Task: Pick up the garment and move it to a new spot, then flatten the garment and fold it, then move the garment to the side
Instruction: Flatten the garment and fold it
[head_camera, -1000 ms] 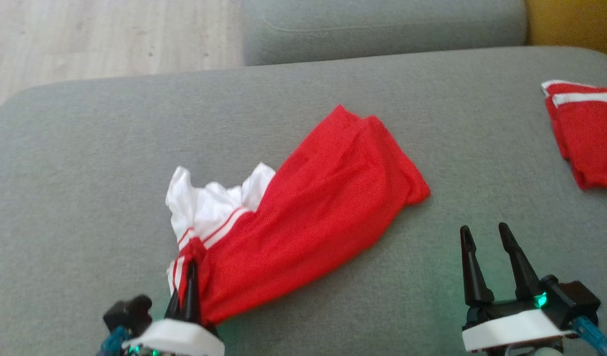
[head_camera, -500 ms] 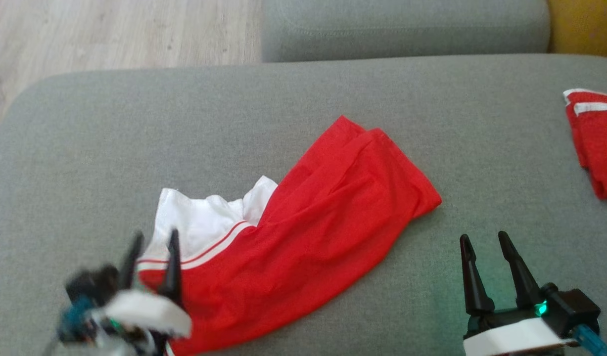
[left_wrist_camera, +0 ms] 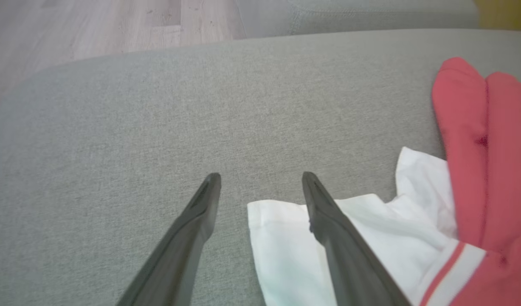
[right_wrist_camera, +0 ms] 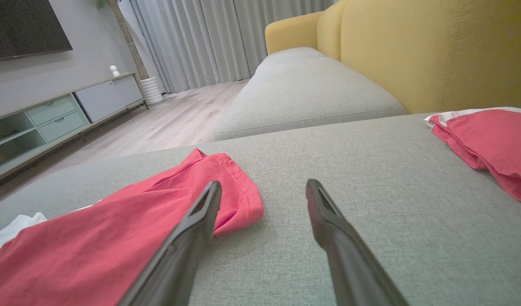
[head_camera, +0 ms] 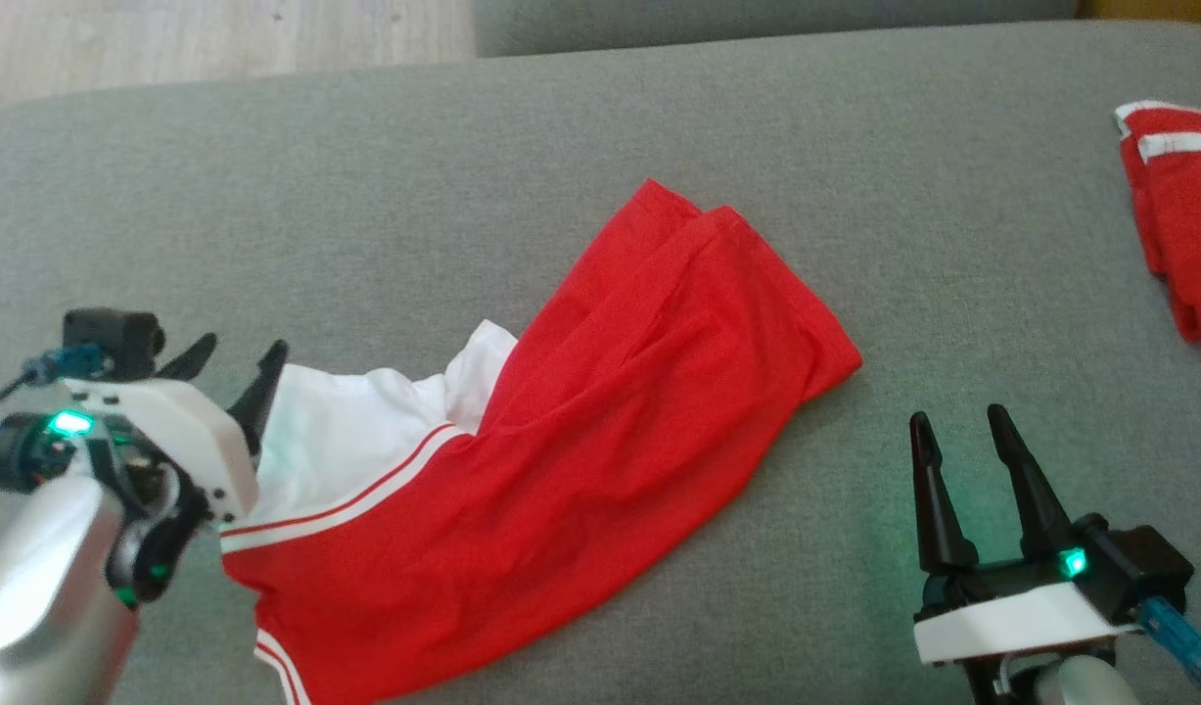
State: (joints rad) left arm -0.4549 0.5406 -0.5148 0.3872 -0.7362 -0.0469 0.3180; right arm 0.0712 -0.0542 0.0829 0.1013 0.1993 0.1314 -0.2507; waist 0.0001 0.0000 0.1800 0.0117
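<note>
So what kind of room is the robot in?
Most likely a home living room. The robot works over a wide grey fabric sofa seat with a yellow padded backrest, and a dark flat television hangs on the wall above a long low cabinet with drawers.

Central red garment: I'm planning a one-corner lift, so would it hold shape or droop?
Probably droops: the garment lies creased and bunched on the cushion. Likely light, as the thin cloth folds softly. It may drag on the cushion's textured weave.
</note>
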